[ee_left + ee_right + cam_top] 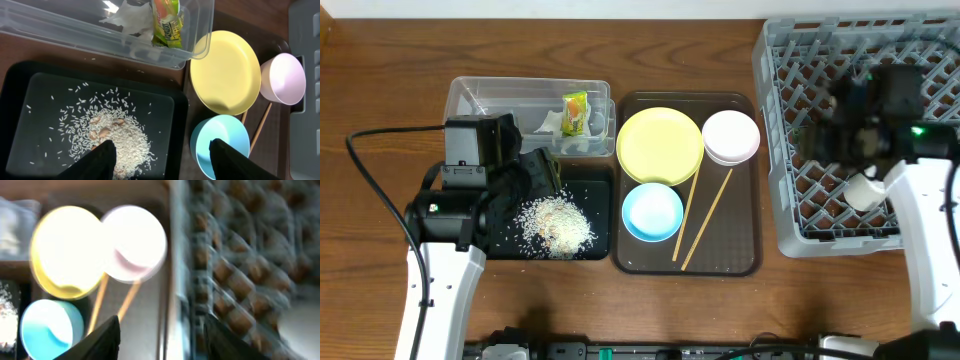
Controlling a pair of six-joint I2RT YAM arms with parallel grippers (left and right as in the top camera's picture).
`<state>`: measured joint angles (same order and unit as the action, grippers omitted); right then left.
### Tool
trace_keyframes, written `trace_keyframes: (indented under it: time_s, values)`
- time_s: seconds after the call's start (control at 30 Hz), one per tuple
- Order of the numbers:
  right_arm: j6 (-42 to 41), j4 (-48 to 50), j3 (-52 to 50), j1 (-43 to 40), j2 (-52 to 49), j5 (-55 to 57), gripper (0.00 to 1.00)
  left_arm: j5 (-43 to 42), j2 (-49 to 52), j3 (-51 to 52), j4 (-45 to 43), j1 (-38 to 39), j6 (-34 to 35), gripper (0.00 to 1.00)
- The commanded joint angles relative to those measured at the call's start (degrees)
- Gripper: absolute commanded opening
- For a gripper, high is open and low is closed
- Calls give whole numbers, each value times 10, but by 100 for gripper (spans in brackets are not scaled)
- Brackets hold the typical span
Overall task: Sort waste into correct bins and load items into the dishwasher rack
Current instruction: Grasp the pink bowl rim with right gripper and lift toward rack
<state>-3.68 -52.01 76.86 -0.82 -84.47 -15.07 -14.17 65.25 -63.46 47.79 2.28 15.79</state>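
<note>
Most of the open room is on my left. The table (380,80) is bare wood from its left edge to the clear tub (490,100), apart from a black cable (365,165) looping there. A thin strip of wood runs between the tub and the far edge. Another narrow strip separates the brown serving tray (745,262) from the dishwasher rack (772,150), which fills the far right corner and runs out of view.

My left end effector (165,160) hangs empty with its fingers wide apart, over the black tray (598,190). One finger is above the rice (110,135) heaped in that tray, the other also above the tray. The tub, just beyond the tray, holds the wrapper (167,20) and the paper scrap (127,20). The yellow plate (227,70), white bowl (282,80) and chopsticks (705,215) lie on the serving tray. My left arm reaches in from the near edge, wrist tipped downward.

My right end effector (162,340) is blurred, but its fingers stand apart with nothing between them, near the rack's left wall. The small white cup (865,190) sits in the rack toward its near side, just beside my right forearm; I cannot tell whether it is upright. That arm rises from the near right corner and bends over the rack.
</note>
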Motion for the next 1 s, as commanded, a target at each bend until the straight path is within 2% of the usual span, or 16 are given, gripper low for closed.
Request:
trace_keyframes:
  time_s: [0.0,0.2,0.37,0.53,0.87,0.93,0.97]
  values:
    - [8,26,2,57,-3,0,50,7,2,-2,2,-2,-7,63]
    - [-117,33,-1,139,-55,146,47,7,2,-2,2,-2,-7,63]
    - [-158,62,-1,177,-121,228,46,7,2,-2,2,-2,-7,63]
    - [-168,97,-1,188,-183,254,43,7,2,-2,2,-2,-7,63]
    - [-238,99,-1,187,-273,285,40,8,2,-2,2,-2,-7,63]
    - [-241,99,-1,187,-282,283,34,8,2,-2,2,-2,-7,63]
    - [-247,99,-1,187,-285,282,28,8,2,-2,2,-2,-7,63]
